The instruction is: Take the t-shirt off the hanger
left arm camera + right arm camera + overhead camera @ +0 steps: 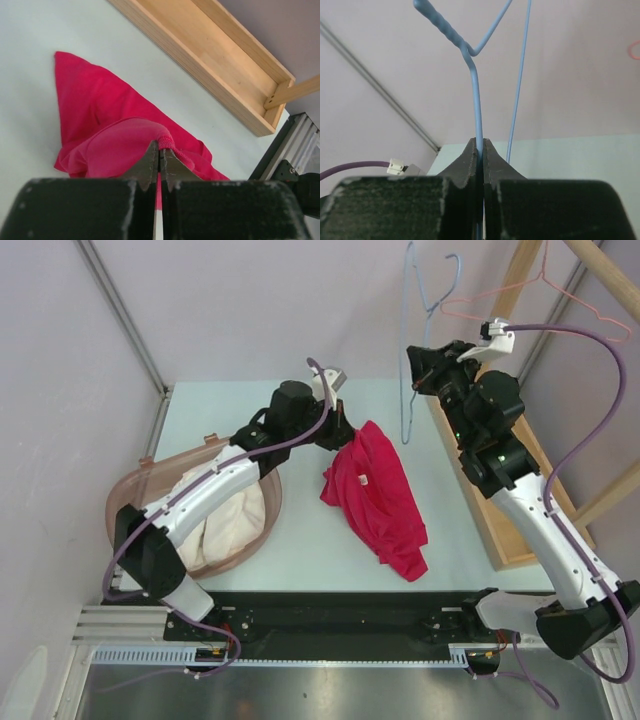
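Observation:
A red t-shirt (378, 495) lies crumpled on the pale table, off the hanger. My left gripper (347, 432) is shut on its top edge; in the left wrist view the jaws (160, 148) pinch a ribbed hem of the shirt (110, 145). My right gripper (418, 362) is shut on a bare blue wire hanger (408, 350), holding it up above the table's far right. In the right wrist view the hanger wire (476, 95) runs up from between the closed jaws (480, 146) to its twisted neck.
A brown basket (135, 502) with white cloth (232, 525) sits at the left. A wooden rack (480, 495) stands along the right edge, seen as a wooden tray (220, 65) in the left wrist view. A pink hanger (560, 295) hangs on its rail.

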You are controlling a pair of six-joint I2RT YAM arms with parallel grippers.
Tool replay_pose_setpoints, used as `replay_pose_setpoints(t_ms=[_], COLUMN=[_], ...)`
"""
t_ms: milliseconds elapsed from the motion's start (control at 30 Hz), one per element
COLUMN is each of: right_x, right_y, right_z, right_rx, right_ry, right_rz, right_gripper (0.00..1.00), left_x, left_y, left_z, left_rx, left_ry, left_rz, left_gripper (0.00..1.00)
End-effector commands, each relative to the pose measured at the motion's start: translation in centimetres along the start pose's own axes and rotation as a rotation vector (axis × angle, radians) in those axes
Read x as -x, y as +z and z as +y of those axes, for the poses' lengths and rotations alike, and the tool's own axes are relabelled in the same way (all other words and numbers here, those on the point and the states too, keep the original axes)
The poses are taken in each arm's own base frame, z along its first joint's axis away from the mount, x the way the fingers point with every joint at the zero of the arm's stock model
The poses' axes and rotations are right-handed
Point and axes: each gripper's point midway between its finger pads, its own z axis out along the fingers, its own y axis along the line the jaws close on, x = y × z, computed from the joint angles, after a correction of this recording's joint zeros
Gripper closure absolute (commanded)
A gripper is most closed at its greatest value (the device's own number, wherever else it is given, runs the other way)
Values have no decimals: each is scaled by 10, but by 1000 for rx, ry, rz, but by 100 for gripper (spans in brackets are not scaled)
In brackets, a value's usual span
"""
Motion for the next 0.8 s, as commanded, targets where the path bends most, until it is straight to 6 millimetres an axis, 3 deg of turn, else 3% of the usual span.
replay_pose_setpoints(t_ms=[0, 33, 167, 267, 300, 367, 400, 467, 533, 633, 767], right_x=[18, 21, 32, 31, 34, 28, 29, 22, 20, 20, 17], right_y=[-23, -27, -55, -69, -77, -87, -94, -102, -111, -118, -121], right_z=[-31, -33, -40, -46, -46, -48, -47, -51, -54, -57, -58], right_rx=[-175, -185, -212, -231, -233, -236, -230, -240, -252, -260, -267], right_ry=[-70, -80, -104, -116, -110, -103, -96, -91, -89, -90, -77], right_rz=[-10, -14, -17, 2, -1, 30, 34, 63, 73, 82, 98], right_gripper=[100, 100, 100, 100, 100, 100, 100, 100, 100, 100, 100], left_x=[-4, 1, -20, -27, -26, -24, -15, -16, -9, 0, 11], left_y=[19, 21, 39, 42, 39, 33, 22, 14, 1, -19, -55], left_z=[-23, -29, -46, -59, -65, -68, -75, -77, -82, -97, -133], left_rx=[-87, -96, -104, -119, -119, -125, -137, -140, -157, -196, -301], left_ry=[-25, -15, 16, 31, 41, 70, 85, 106, 128, 167, 246], left_rz=[64, 61, 123, 133, 124, 103, 72, 62, 44, 12, -71], left_gripper=[100, 99, 95, 77, 59, 44, 35, 29, 18, 15, 15])
